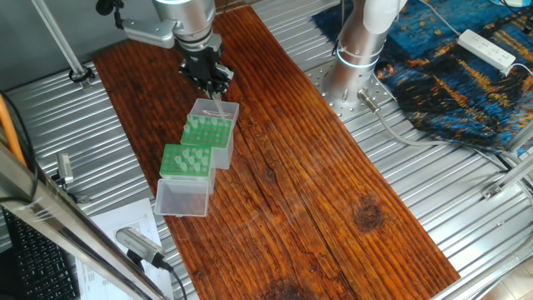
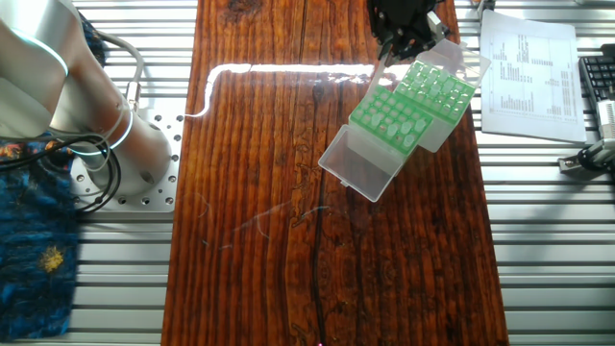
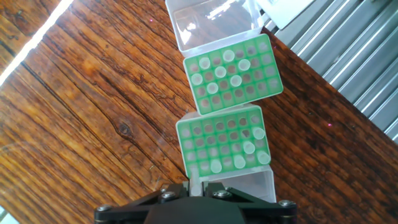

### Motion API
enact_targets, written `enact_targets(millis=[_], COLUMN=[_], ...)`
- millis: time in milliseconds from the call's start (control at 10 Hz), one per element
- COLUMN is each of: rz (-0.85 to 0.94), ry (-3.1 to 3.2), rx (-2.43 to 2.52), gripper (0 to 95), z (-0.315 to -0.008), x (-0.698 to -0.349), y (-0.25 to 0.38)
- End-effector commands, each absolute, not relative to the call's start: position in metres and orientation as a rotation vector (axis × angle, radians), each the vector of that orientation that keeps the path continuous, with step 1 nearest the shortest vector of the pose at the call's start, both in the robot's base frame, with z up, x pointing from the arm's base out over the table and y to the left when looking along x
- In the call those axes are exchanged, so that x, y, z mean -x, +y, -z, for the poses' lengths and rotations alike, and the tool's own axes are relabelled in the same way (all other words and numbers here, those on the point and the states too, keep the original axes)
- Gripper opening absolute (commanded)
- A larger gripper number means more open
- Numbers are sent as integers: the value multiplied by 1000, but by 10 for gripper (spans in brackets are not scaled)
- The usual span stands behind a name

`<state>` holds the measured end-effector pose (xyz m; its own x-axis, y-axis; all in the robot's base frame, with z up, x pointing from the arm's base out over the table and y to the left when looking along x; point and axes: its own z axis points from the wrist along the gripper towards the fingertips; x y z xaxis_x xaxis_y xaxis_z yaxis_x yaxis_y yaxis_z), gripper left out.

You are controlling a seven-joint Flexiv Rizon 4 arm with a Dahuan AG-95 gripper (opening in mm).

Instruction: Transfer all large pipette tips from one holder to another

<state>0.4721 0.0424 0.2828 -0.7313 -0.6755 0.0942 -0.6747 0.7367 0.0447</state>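
Hanging over the far end of the wooden board (image 1: 275, 158), the black gripper (image 1: 210, 77) sits just above the clear open lid (image 1: 214, 109) of the nearer green rack (image 1: 206, 131); its fingers point down and are closed on a pale tip. In the hand view the dark gripper (image 3: 196, 205) shows at the bottom edge, its fingers closed on a pale tip. Two green racks lie close together in a row on the board, each with a clear lid folded open at its outer end. The rack nearest the gripper (image 3: 224, 149) has a few pale tips (image 3: 249, 147) standing in holes near one corner and along one edge. The second rack (image 3: 233, 73) is just beyond it, and more pale tips (image 3: 217, 70) stand in it, mostly near the middle and one side. Its own clear lid (image 3: 211, 25) lies open past it. Beside the board, on the ribbed metal table (image 1: 416, 175), rests a printed sheet of paper (image 2: 528, 77), and the silver arm base (image 1: 358, 58) stands on the other side
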Motion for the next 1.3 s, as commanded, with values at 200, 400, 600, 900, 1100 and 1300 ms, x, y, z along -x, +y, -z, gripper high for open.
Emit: enact_targets(millis=[200,400,600,900,1100,1300], rz=[4,4,5,7,10,9], ry=[-2830,-2832,-2831,-2823,-2815,-2813], rx=[-1101,-1099,-1104,-1122,-1139,-1144], gripper=[0,0,0,0,190,190], z=[-281,-279,-277,-274,-272,-272], x=[-470,-469,-470,-472,-473,-474], y=[42,42,41,41,41,41])
